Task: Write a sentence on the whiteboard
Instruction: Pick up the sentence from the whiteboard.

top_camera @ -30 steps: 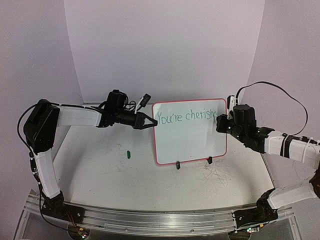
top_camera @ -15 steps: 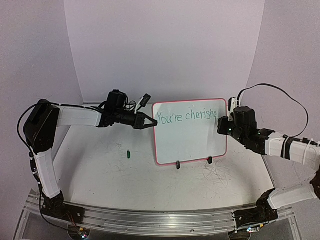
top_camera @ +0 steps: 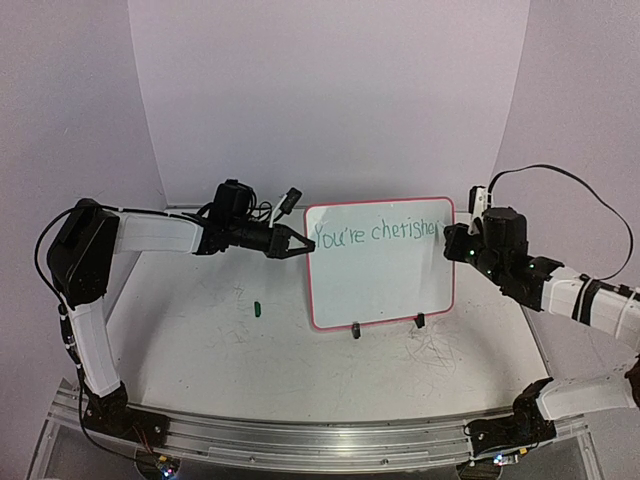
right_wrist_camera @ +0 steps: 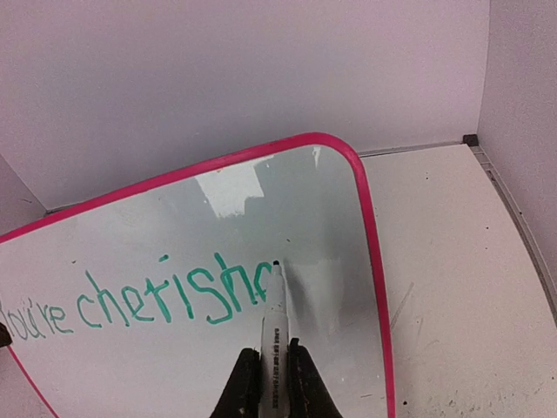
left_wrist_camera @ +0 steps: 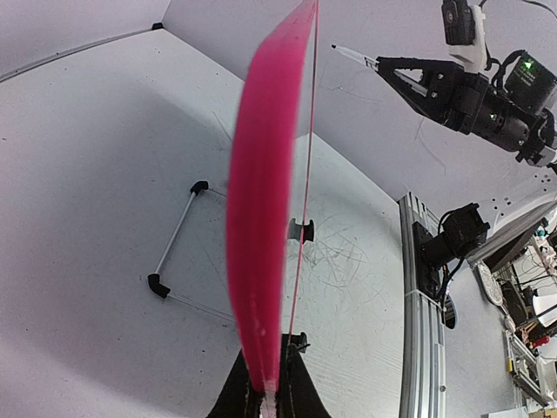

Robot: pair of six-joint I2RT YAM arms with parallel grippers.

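Green ink — the sentence [right_wrist_camera: 165, 300] along the top of the whiteboard [top_camera: 380, 290], mid-frame from above, has gained an "e" as the right gripper [right_wrist_camera: 273, 361], clamped on the marker [right_wrist_camera: 274, 305], slid rightward, the left gripper [top_camera: 299, 243] clamped on the board's left rim — likely one letter left.

This was a robotics lab test cell. Two white-and-black jointed robot arms, one at the left [top_camera: 150, 232] and one at the right [top_camera: 585, 300], were bolted to a ribbed aluminium rail [top_camera: 300, 440] along the near edge of a scuffed grey-white counter [top_camera: 200, 340]. Plain pale lilac backdrop panels [top_camera: 330, 100] closed it in at the far side and both flanks. A loose black cable [top_camera: 575, 187] looped over the right arm, and past the counter's near edge lay a clutter of wiring and equipment [left_wrist_camera: 531, 292].
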